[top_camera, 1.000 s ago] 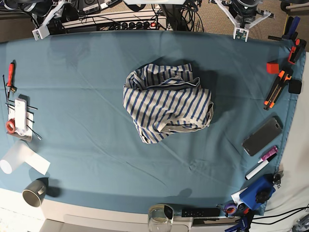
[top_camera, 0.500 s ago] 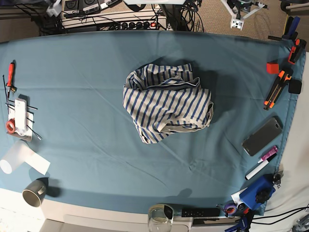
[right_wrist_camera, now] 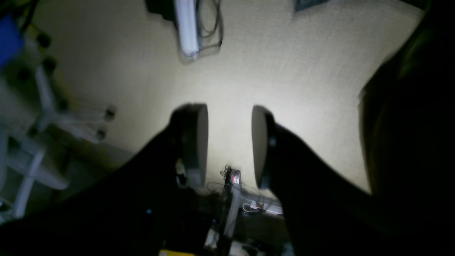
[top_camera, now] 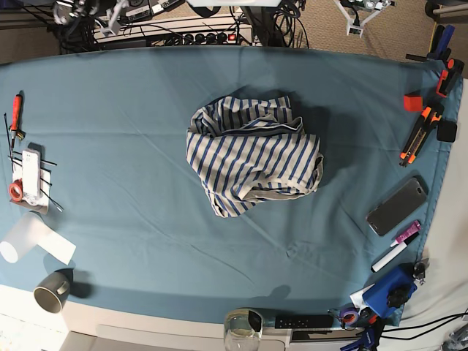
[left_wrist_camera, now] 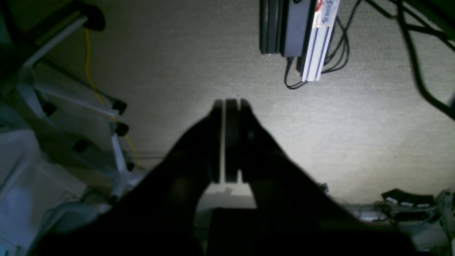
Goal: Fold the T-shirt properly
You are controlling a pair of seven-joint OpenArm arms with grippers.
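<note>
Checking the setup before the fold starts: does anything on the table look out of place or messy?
Yes. The T-shirt lies crumpled in a bunched heap mid-table on the tablecloth, not spread flat. Both claws are off the table, pointing at the floor.

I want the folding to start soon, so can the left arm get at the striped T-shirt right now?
Probably yes, after a long reach: the T-shirt lies bunched and uncovered mid-tablecloth, but the shut left pincer is parked beyond the far edge.

A beige carpeted floor (left_wrist_camera: 355, 117) is seen beyond the teal-covered bench (top_camera: 131, 146), lit unevenly, with cables (top_camera: 292, 25) and what may be chair legs (left_wrist_camera: 113, 142).
</note>
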